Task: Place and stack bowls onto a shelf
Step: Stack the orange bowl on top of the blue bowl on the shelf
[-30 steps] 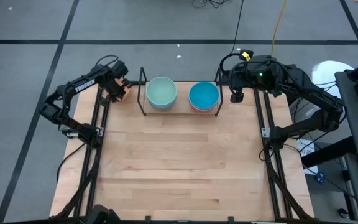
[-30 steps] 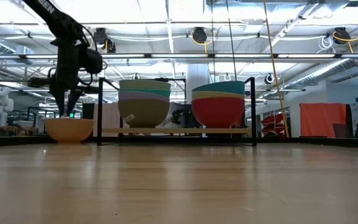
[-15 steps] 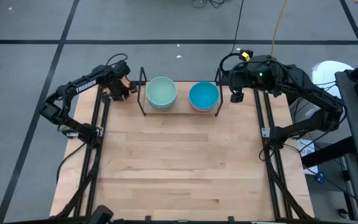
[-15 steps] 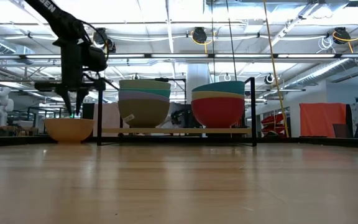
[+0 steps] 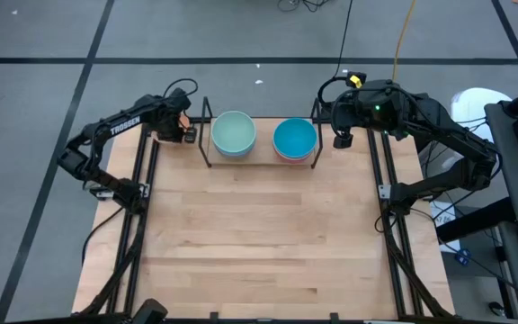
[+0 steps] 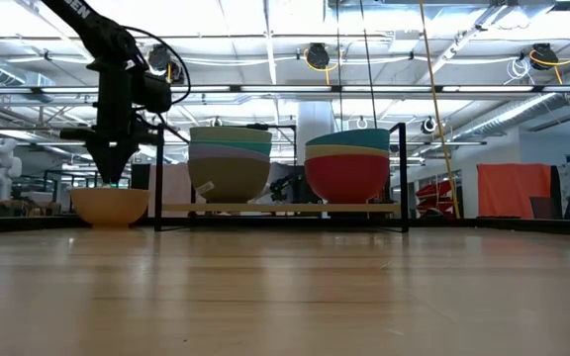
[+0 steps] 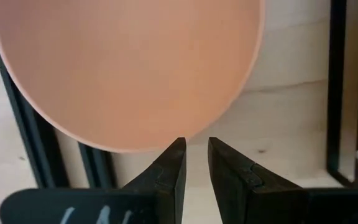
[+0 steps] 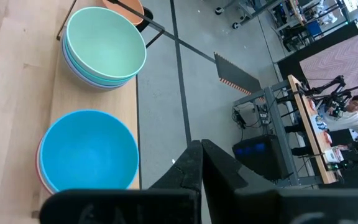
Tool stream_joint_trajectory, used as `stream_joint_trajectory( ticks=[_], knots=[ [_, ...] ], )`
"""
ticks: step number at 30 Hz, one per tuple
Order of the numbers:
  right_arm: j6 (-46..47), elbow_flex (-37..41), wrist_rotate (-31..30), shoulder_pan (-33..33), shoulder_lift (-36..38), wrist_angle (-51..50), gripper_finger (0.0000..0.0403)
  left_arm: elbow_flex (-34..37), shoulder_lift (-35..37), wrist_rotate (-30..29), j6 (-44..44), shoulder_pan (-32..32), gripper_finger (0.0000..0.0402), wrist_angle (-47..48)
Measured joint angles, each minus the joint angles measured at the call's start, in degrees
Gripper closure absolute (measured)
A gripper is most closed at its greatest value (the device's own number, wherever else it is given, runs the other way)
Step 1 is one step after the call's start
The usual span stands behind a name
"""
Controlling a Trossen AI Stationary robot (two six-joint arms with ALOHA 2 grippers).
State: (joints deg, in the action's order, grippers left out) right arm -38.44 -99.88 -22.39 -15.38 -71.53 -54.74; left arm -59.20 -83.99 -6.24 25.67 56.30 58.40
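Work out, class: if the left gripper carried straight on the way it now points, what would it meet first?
Probably the orange bowl: the left gripper points down at its near rim, fingers slightly apart. Depth is unclear; it might just miss onto the tabletop.

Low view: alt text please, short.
The left gripper hangs open just above an orange bowl on the table, left of the shelf. The shelf holds two bowl stacks, mint green on one, teal-blue on the other.

A light wooden counter (image 5: 259,243) stands on grey floor (image 5: 43,36); a yellow cable (image 5: 405,27) crosses that floor.
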Motion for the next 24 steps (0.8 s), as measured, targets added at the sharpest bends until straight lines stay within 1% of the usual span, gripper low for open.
stream_joint_trajectory(
  ticks=[4,9,19,24],
  knots=[
    [0.0,0.0,0.02,-0.01,0.0,0.02,0.0403,0.0,0.0,-1.56,-4.92,-0.59,0.0328,-0.01],
    [0.01,0.0,0.02,0.0,0.0,0.02,0.0403,-0.02,0.0,-1.83,-10.2,-1.58,0.0328,0.01],
    [0.0,0.0,0.02,0.0,0.0,0.02,0.0403,-0.02,0.0,-2.86,-13.04,-1.71,0.0328,0.11],
    [0.0,0.0,0.02,-0.01,0.0,0.02,0.0403,-0.02,0.0,-2.86,-14.7,-1.69,0.0328,1.92]
  ],
)
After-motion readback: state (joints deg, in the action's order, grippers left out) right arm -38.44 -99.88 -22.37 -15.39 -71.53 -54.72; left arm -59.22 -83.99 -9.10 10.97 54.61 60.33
